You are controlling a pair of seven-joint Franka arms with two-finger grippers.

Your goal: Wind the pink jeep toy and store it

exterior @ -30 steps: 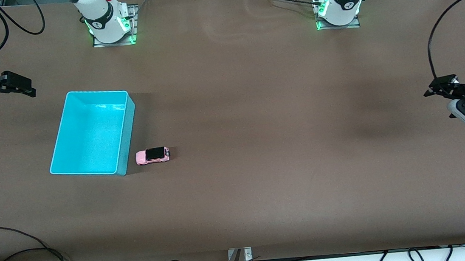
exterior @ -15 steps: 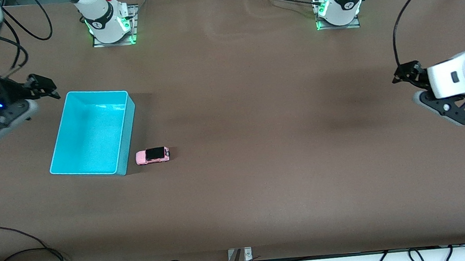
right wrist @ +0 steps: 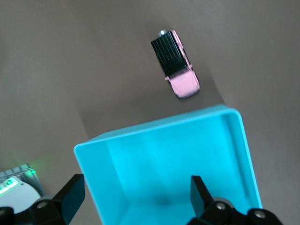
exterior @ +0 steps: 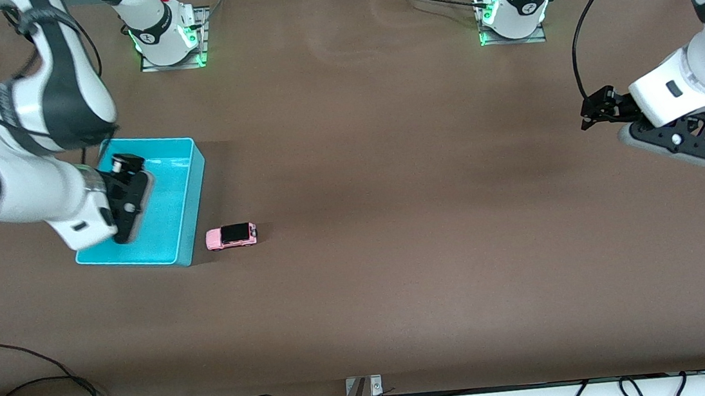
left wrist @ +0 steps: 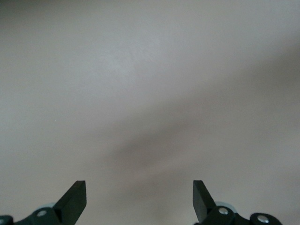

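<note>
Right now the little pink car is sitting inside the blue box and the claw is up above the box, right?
Not quite. The pink jeep toy is not inside the turquoise bin; it sits on the table just beside it, toward the left arm's end. The front view shows this, and the right wrist view shows the bin holding nothing. The right claw is indeed above the bin, open.

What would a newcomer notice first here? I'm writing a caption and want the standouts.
The turquoise bin stands out on the brown table toward the right arm's end, with the tiny pink jeep toy beside it. The right gripper hangs open over the bin; the left gripper, also open, is over bare table.
</note>
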